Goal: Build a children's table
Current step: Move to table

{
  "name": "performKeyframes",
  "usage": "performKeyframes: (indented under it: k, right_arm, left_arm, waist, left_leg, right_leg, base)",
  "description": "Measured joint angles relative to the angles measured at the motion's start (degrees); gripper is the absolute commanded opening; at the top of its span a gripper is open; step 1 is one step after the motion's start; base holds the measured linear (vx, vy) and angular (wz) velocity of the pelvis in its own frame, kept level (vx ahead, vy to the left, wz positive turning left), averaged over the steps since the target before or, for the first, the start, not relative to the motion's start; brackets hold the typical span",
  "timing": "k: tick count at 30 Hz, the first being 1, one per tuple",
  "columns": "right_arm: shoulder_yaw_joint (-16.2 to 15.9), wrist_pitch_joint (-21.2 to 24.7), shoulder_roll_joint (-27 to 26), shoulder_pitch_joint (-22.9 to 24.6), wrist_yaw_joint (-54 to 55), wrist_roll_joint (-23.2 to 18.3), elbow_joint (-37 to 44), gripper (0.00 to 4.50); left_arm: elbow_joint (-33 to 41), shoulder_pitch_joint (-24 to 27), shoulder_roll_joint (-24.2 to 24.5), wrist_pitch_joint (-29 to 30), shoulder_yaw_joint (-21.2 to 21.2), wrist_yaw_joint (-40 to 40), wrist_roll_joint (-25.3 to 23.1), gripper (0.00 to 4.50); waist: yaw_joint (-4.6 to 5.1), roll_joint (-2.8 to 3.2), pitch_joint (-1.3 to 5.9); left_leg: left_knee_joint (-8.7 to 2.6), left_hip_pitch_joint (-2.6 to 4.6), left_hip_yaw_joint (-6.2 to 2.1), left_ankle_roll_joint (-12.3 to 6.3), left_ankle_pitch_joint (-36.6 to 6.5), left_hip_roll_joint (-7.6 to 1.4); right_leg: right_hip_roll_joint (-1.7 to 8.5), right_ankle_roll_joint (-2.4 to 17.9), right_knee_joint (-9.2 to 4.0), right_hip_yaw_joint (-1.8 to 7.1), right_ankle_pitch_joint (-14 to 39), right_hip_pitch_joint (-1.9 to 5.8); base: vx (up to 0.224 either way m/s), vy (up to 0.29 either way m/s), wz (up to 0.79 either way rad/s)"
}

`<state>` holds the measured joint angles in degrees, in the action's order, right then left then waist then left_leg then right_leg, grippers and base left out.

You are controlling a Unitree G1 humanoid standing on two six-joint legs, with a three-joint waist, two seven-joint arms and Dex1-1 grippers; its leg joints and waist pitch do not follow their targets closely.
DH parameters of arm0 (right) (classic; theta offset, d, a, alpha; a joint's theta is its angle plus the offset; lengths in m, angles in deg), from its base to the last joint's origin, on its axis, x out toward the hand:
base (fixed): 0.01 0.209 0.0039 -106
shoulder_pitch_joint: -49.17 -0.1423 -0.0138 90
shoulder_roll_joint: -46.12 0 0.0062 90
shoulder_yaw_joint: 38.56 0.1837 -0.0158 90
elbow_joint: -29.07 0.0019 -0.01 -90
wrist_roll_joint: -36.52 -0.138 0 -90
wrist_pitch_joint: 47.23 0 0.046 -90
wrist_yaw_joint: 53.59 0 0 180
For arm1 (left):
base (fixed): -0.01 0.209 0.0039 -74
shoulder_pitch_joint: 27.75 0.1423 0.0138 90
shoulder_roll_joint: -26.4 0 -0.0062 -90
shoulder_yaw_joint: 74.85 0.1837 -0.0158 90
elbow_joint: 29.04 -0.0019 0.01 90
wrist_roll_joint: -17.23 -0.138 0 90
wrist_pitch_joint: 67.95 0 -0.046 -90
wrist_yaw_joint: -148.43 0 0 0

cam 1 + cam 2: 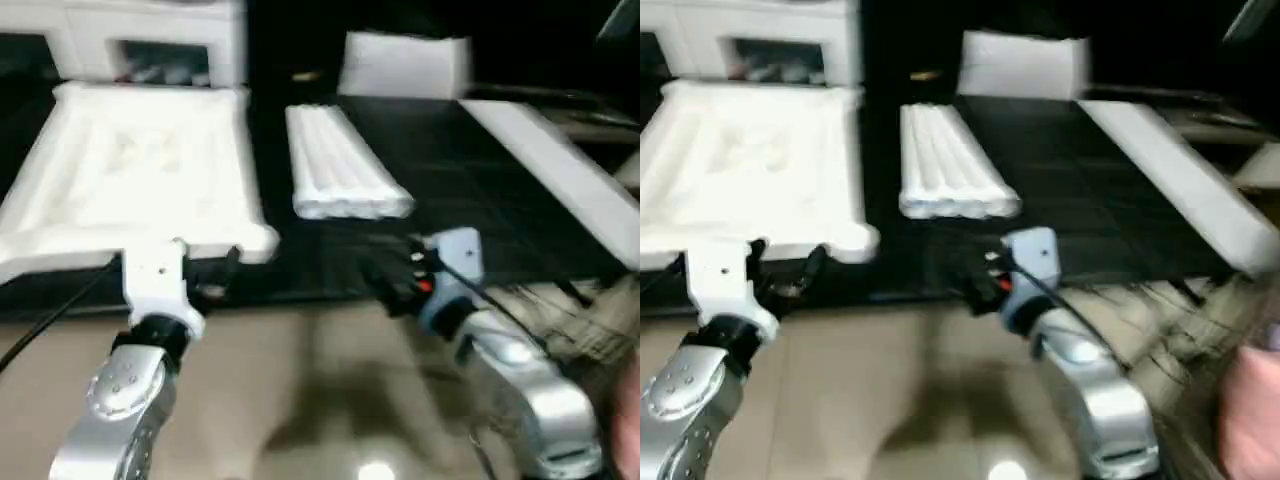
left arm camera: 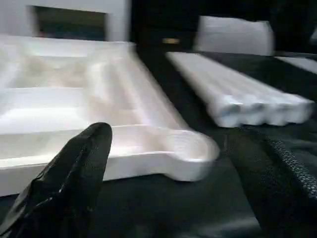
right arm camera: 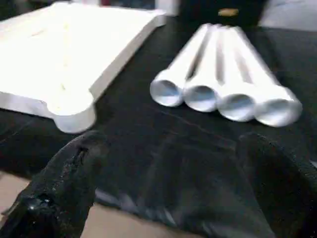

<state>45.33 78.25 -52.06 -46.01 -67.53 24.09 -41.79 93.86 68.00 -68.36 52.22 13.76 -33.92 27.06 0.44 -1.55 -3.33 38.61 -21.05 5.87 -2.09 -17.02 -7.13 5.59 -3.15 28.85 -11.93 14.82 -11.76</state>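
So the biggest thing here is the black mat (image 1: 440, 190) everything sits on, and taking up its left side is the tabletop (image 1: 130, 170), lying underside up with the ribs showing and a round socket (image 3: 74, 106) at its near right corner, right by the mat's front edge. Next to it, around the middle of the mat, the four legs (image 1: 335, 165) lie side by side touching each other, open ends facing the robot, a bit back from the front edge. A long white board (image 1: 560, 170) runs along the right side, and there's a white cabinet (image 1: 150, 40) plus a white bag (image 1: 405, 65) past the far edge. Left gripper (image 1: 195, 270) hangs just in front of the tabletop's near edge, fingers spread wide, nothing in them. Right gripper (image 1: 385, 275) sits at the front edge in front of the legs, also spread wide and empty. My guess is the step is grabbing a leg, so I'd go for the outermost one on the right, since there's no room between them for a finger, grip it a little back from the open end, lift it clear, then line it up straight over that corner socket.
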Motion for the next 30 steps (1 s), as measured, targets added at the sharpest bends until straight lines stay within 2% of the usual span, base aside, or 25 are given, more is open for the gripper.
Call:
performKeyframes:
  k: [1,2,3,4,5,6,7,8,9,10,12,13,14,15,16,17,18,20,22,23,24,25,26,28,30]
  right_arm:
    - [-0.6,0.0,-0.3,-0.2,-0.2,0.0,-0.1,4.50]
    - [-2.2,0.0,-1.6,-1.3,-0.4,-0.3,-0.3,4.50]
    - [-2.5,0.0,-2.4,-1.4,-0.3,-0.5,-0.1,4.50]
    - [-2.4,0.0,-2.6,-1.4,-0.2,-0.6,0.0,4.50]
    - [-2.1,-0.1,-2.7,-1.6,-0.1,-0.6,0.2,4.50]
    - [-1.8,-0.1,-2.7,-1.5,0.0,-0.7,0.4,4.50]
    - [-1.7,-0.2,-2.6,-1.4,0.1,-0.6,0.4,4.50]
    - [-1.7,-0.3,-2.5,-1.1,0.3,-0.4,0.4,4.50]
    - [-1.5,-0.4,-2.1,-0.7,0.8,-0.3,0.5,4.50]
    - [-0.8,-0.6,-1.6,0.0,1.2,-0.2,0.6,4.50]
    - [0.5,-0.7,-1.1,1.0,2.6,1.2,0.6,4.50]
    - [0.7,-0.8,-1.1,1.0,3.0,1.5,0.9,4.50]
    - [1.0,-1.0,-1.2,1.0,3.4,1.6,1.8,4.50]
    - [1.2,-1.0,-1.4,1.0,3.5,1.6,2.5,4.50]
    - [1.2,-1.1,-1.4,1.1,3.6,1.6,3.4,4.50]
    - [1.1,-1.1,-1.5,1.1,3.7,1.7,4.1,4.50]
    - [0.4,-1.1,-2.6,1.2,3.7,1.6,4.4,4.50]
    - [-1.2,-1.1,-2.5,1.5,3.5,1.4,5.7,4.50]
    - [-1.1,-1.1,-1.7,1.9,3.5,1.5,6.5,4.50]
    - [-1.1,-1.1,-1.1,2.0,3.4,1.6,7.2,4.50]
    - [-1.1,-1.1,-0.5,1.9,3.3,1.6,7.4,4.50]
    - [-0.7,-1.1,0.1,2.4,3.1,1.6,7.6,4.50]
    - [-0.2,-0.6,0.7,2.4,2.9,1.7,7.1,4.50]
    - [0.0,-0.4,0.7,2.4,2.4,1.7,7.0,4.50]
    - [-0.3,-0.4,0.6,2.0,1.9,1.5,7.0,4.50]
  left_arm:
    - [0.0,0.2,0.4,0.0,-0.3,0.0,0.0,4.09]
    - [-0.2,0.6,0.6,0.3,-1.3,0.1,-0.2,4.09]
    - [-0.4,0.5,0.9,0.5,-1.3,0.1,-0.3,4.09]
    - [-0.2,0.4,0.8,0.6,-1.3,0.0,-0.4,4.09]
    - [0.1,0.4,0.8,0.6,-1.3,-0.1,-0.5,4.09]
    - [0.1,0.4,0.8,0.6,-1.2,-0.3,-0.5,4.09]
    - [0.2,0.4,0.9,0.6,-1.1,-0.5,-0.5,4.09]
    - [0.2,0.2,1.3,0.6,-1.0,-1.0,-0.5,4.09]
    - [0.0,-0.1,1.3,0.6,-0.6,-1.6,-0.4,4.09]
    - [-0.3,-0.6,1.0,0.7,0.2,-2.2,0.0,4.09]
    - [-0.2,-2.3,1.3,0.6,2.3,-4.5,1.4,4.09]
    - [-0.2,-2.7,1.5,0.6,2.4,-5.0,1.7,4.09]
    - [-0.2,-3.2,1.5,0.6,2.5,-5.4,1.7,4.09]
    - [-0.2,-3.3,1.5,0.6,2.5,-5.7,1.7,4.09]
    - [-0.2,-3.3,1.4,0.6,2.7,-6.0,1.8,4.09]
    - [-0.3,-3.0,1.4,0.6,2.8,-6.2,1.8,4.09]
    - [-0.4,-2.7,1.9,0.5,2.7,-6.2,1.7,4.09]
    - [-1.1,-2.8,2.0,0.5,2.1,-6.2,1.7,4.09]
    - [-1.1,-3.0,1.7,0.3,2.8,-6.2,1.7,4.09]
    - [-1.0,-3.1,1.6,0.1,3.0,-6.2,1.7,4.09]
    - [-1.3,-3.1,1.5,0.2,3.1,-6.1,1.6,4.09]
    - [-1.6,-3.3,0.7,0.3,3.8,-6.0,1.7,4.09]
    - [-1.5,-3.4,0.5,0.3,5.0,-6.2,1.7,4.09]
    - [-1.5,-3.5,0.7,0.3,4.8,-6.3,1.7,4.09]
    - [-1.3,-3.0,1.0,0.4,3.5,-6.5,1.9,4.09]
  waist:
    - [0.29,-0.24,-0.03]
    - [0.92,-0.65,0.06]
    - [1.25,-0.76,0.13]
    - [0.30,-0.83,0.34]
    - [-0.36,-1.15,0.42]
    - [-0.70,-1.70,0.52]
    - [-0.85,-2.62,0.55]
    - [-0.74,-4.09,0.52]
    - [-0.80,-5.64,0.74]
    - [-1.14,-4.76,0.57]
    - [-2.33,-3.34,0.10]
    - [-2.39,-3.22,0.07]
    - [-2.47,-2.73,-0.11]
    - [-2.56,-2.10,-0.27]
    - [-2.44,-0.83,-0.33]
    - [-2.84,1.05,-0.62]
    - [-2.46,1.26,-0.76]
    - [-2.45,0.39,-0.53]
    - [-1.44,-0.30,0.07]
    - [-0.35,-1.77,0.74]
    - [0.07,-2.74,1.38]
    - [0.12,-2.31,1.36]
    - [-0.02,-1.85,1.51]
    - [-0.79,-1.56,1.68]
    - [-2.33,-1.24,1.60]
  left_leg:
    - [-0.63,0.85,-0.98,-0.35,-0.2,1.07]
    - [-1.22,1.27,-3.17,-0.83,-0.4,3.11]
    - [-1.39,2.07,-4.41,-1.14,-0.6,3.74]
    - [-1.89,3.08,-3.83,-0.83,-1.0,3.86]
    - [-2.09,4.17,-3.50,-0.35,-1.6,4.57]
    - [-2.52,5.20,-2.78,-0.22,-2.2,5.41]
    - [-3.03,6.25,-1.97,-0.34,-2.8,6.45]
    - [-3.60,7.89,-0.94,-0.25,-3.6,8.10]
    - [-3.55,9.06,-0.03,-0.39,-4.6,9.09]
    - [-1.59,9.53,0.30,-0.73,-5.7,8.67]
    - [5.27,7.19,-0.82,0.41,-5.4,7.09]
    - [6.68,5.44,-1.56,1.80,-4.6,6.17]
    - [6.62,3.11,-2.41,3.83,-3.4,4.23]
    - [5.31,1.65,-2.61,5.06,-2.6,2.55]
    - [2.59,0.70,-2.57,5.74,-1.5,0.79]
    - [-0.51,1.70,-1.70,6.78,2.0,-2.16]
    - [-0.34,2.26,-0.75,6.22,1.6,-2.16]
    - [-0.91,4.13,1.85,5.60,0.1,-2.46]
    - [-1.85,4.95,2.21,5.40,-0.3,-2.27]
    - [-2.01,4.87,2.67,4.98,-0.4,-1.44]
    - [-1.35,4.16,2.64,4.82,-0.9,-0.92]
    - [-1.12,3.83,2.11,4.23,-1.2,-0.85]
    - [-0.64,2.85,0.63,3.43,-0.5,-0.70]
    - [-0.93,2.05,0.22,4.39,0.0,-0.88]
    - [-1.18,1.60,0.24,6.78,-0.6,-2.20]
  right_leg:
    - [-0.46,0.2,0.67,0.22,1.1,-0.31]
    - [-1.27,1.4,7.30,2.60,3.7,-2.42]
    - [-2.76,1.3,11.86,3.94,4.6,-3.84]
    - [-3.98,0.9,14.52,5.26,4.7,-6.37]
    - [-4.51,0.3,15.23,5.38,4.3,-9.42]
    - [-4.30,0.5,14.61,5.73,3.4,-11.54]
    - [-4.06,1.3,12.18,6.56,1.9,-12.74]
    - [-3.31,3.0,7.57,7.52,0.0,-13.32]
    - [-2.79,5.5,6.68,9.05,-4.3,-12.55]
    - [-3.23,5.9,7.48,9.72,-3.9,-11.78]
    - [-4.31,6.5,6.96,9.86,-2.8,-9.50]
    - [-4.34,6.6,6.89,9.84,-2.3,-8.72]
    - [-4.50,6.6,6.72,9.40,-1.6,-7.66]
    - [-4.72,6.4,6.67,9.09,-1.1,-6.88]
    - [-5.41,5.9,6.56,8.83,-0.5,-6.34]
    - [-6.96,5.1,6.84,9.76,0.1,-5.69]
    - [-6.19,5.4,8.89,9.84,1.8,-6.04]
    - [-4.28,5.1,14.24,8.83,3.4,-8.54]
    - [-2.49,5.1,13.01,7.90,2.8,-9.43]
    - [-0.83,5.7,9.29,8.32,0.6,-9.67]
    - [-0.47,2.2,9.36,8.74,-0.2,-9.44]
    - [-0.77,2.3,9.39,9.32,0.2,-9.40]
    - [-1.50,2.3,9.19,10.51,0.2,-9.62]
    - [-2.83,2.2,9.43,11.82,0.0,-9.85]
    - [-4.31,2.2,9.13,12.72,0.0,-9.99]
  base:
    - [0.283,0.062,0.63]
    - [0.321,0.030,0.65]
    - [0.321,0.030,0.65]
    - [0.270,0.012,0.57]
    - [0.236,0.009,0.27]
    - [0.236,0.009,0.27]
    - [0.219,-0.007,0.03]
    - [0.246,-0.034,-0.04]
    - [0.246,-0.034,-0.04]
    - [0.265,-0.056,0.16]
    - [0.247,-0.024,0.05]
    - [0.215,0.006,-0.16]
    - [0.182,0.020,-0.06]
    - [0.182,0.020,-0.06]
    - [0.133,0.061,-0.01]
    - [0.132,0.148,-0.34]
    - [0.132,0.148,-0.34]
    - [0.173,0.122,-0.52]
    - [0.167,0.069,-0.40]
    - [0.183,-0.026,-0.02]
    - [0.183,-0.026,-0.02]
    - [0.144,-0.046,0.09]
    - [0.105,-0.036,0.13]
    - [0.107,-0.035,0.13]
    - [0.078,-0.013,0.24]
